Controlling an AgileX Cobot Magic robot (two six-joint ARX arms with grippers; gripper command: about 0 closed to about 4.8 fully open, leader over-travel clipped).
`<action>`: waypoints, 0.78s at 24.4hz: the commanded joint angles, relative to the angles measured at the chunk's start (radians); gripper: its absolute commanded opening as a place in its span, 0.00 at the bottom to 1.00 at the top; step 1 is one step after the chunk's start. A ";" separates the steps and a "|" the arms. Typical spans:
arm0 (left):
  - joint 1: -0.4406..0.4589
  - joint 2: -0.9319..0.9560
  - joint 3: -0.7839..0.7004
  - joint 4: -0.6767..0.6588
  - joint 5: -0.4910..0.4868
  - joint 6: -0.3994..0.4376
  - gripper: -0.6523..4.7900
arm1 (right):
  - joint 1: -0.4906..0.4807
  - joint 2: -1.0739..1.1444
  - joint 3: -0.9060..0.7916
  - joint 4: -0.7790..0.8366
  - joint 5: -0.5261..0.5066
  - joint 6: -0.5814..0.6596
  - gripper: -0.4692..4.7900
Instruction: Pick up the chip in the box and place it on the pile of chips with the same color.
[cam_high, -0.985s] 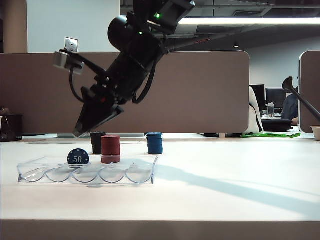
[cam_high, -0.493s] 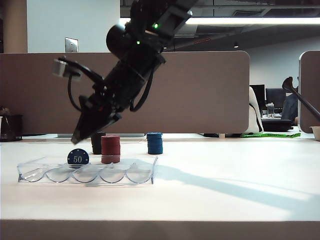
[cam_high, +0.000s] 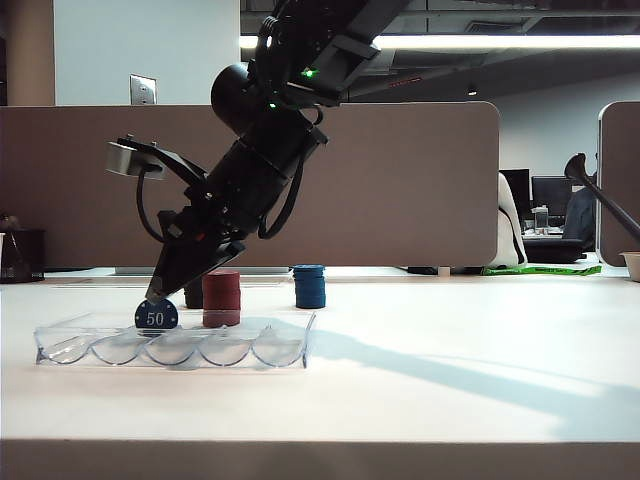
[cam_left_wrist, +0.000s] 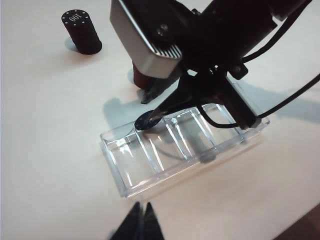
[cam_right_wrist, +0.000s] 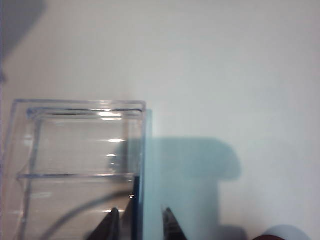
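A dark blue chip (cam_high: 157, 316) marked "50" stands on edge in the clear scalloped box (cam_high: 290, 345), toward its left end. My right gripper (cam_high: 156, 297) reaches across from above, and its tips are at the chip's top edge. In the right wrist view the right gripper (cam_right_wrist: 140, 215) is open, with the chip's thin dark edge (cam_right_wrist: 136, 200) between its fingers. The blue pile of chips (cam_high: 309, 286) stands behind the box's right end. In the left wrist view, my left gripper (cam_left_wrist: 142, 209) hovers shut, short of the box (cam_left_wrist: 150, 172), while the chip (cam_left_wrist: 145, 120) sits under the right arm.
A red stack (cam_high: 221, 297) and a black stack (cam_high: 193, 293) stand close behind the box, left of the blue pile. The black stack (cam_left_wrist: 81, 32) also shows in the left wrist view. A brown partition closes the table's far side.
My right gripper has come down from just above the chip to its top edge. The chip, box and stacks have not moved.
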 joint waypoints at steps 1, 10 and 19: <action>0.002 -0.001 0.005 0.005 0.001 0.001 0.11 | 0.000 -0.002 0.004 0.024 0.007 0.002 0.31; 0.002 -0.001 0.005 0.005 0.001 0.001 0.11 | -0.001 -0.001 0.004 0.038 0.008 0.005 0.31; 0.002 -0.001 0.005 0.005 0.001 0.001 0.11 | -0.008 0.000 0.004 0.037 0.007 0.027 0.31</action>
